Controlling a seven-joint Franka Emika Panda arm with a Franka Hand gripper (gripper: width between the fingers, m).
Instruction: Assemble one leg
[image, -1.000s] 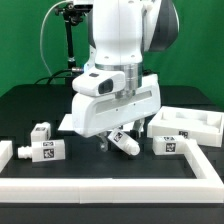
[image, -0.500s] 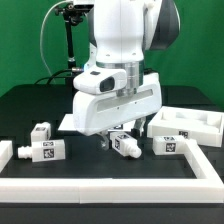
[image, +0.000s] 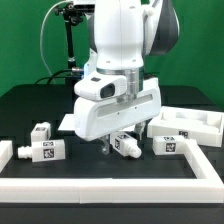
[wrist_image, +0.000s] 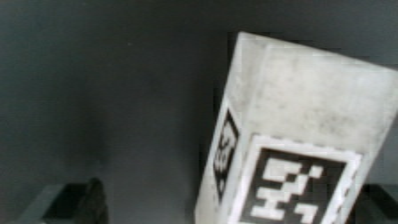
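Exterior view: a rear leg (image: 42, 131) and a front leg (image: 46, 152) lie on the black counter (image: 25, 110), well to that view's left of the tool (image: 123, 138). The leg (image: 127, 146) lies on the counter directly beneath the tool, between its fingers, and a fourth leg (image: 170, 143) lies near the tool on that view's right. Wrist view: the tool stands open, with a dark gap between one finger (wrist_image: 80, 200) and the leg (wrist_image: 294, 120), which is not clamped.

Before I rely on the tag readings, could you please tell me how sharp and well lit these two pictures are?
Exterior view: evenly lit, fairly sharp, though the leg sits partly shaded beneath the arm. Wrist view: dim and soft, the leg looms close, its tag edges blurred.
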